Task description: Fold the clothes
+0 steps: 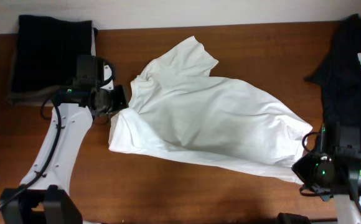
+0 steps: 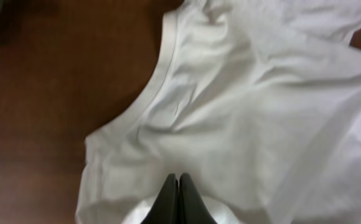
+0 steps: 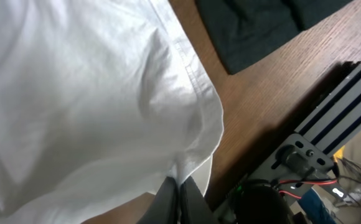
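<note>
Overhead first: white T-shirt is lying wrinkled across the middle of the desk, running from left of centre towards the right part of the near edge. Left gripper is sitting at the shirt's left edge, and right gripper is sitting at its right near corner. A folded black garment is lying at the far left corner of the desk. A dark garment with white lettering is lying along the right edge, apart from the shirt.

Left wrist view: the two fingers are pressing together with white fabric bunching around them, so this gripper is clamping the shirt. The ribbed neckband is curving away ahead of the fingers, with bare desk showing to its left.

Right wrist view: the fingers are meeting tightly on the stitched hem where it is curling down to them, so this gripper is pinching the shirt too. The dark garment is showing beyond the hem, on bare wood.
</note>
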`<state>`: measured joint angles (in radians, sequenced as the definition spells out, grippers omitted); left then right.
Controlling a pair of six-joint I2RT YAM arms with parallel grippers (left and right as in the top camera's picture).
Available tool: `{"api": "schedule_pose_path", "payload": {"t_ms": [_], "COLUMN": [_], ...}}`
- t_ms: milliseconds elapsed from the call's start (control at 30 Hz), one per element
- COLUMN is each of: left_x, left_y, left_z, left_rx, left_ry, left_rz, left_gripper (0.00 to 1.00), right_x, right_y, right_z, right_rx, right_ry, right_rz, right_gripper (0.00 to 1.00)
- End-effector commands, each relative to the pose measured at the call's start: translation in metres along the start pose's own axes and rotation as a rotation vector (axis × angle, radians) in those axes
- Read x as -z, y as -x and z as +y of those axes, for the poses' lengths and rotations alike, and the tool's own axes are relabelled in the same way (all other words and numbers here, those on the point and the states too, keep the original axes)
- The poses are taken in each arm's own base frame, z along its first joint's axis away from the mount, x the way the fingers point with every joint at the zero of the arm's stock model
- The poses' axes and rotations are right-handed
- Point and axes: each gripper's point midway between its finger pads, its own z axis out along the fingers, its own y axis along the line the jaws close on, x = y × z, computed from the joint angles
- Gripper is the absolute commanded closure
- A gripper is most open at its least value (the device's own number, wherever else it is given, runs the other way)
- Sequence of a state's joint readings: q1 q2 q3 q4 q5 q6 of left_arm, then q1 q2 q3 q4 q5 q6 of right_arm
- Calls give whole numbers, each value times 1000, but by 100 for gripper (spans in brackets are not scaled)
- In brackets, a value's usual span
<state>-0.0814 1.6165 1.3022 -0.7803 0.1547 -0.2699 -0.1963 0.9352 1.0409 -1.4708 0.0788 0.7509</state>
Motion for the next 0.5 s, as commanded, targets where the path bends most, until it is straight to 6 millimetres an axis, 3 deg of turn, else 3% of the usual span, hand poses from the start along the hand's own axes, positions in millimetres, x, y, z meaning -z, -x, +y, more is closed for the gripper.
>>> {"api": "schedule_pose_path", "payload": {"t_ms": [0, 133, 367, 400, 433, 467], "left_x": [-15, -30, -45, -45, -46, -45], "left_y": [10, 24, 34, 36, 37, 38], "left_z": [-7, -12, -13, -13, -14, -14], "left_rx": [-7, -22, -27, -28, -29, -29], "left_ry": [-26, -42, -51, -53, -54, -54], "left_rz": [-23, -68, -96, -105, -108, -111], "left_gripper": [99, 99, 98, 78, 44, 20], "right_x": [-9, -34, -49, -49, -49, -49], "right_y": [5, -4, -6, -4, -3, -1], "right_z": [-8, -10, -10, -9, -7, -5], "right_rx": [-64, -70, -104, -105, -105, -106], "right_ry": [-79, -113, -121, -115, -110, -101], "right_rz": [-7, 50, 52, 46, 41, 33], "right_gripper": [96, 96, 95, 82, 64, 20]}}
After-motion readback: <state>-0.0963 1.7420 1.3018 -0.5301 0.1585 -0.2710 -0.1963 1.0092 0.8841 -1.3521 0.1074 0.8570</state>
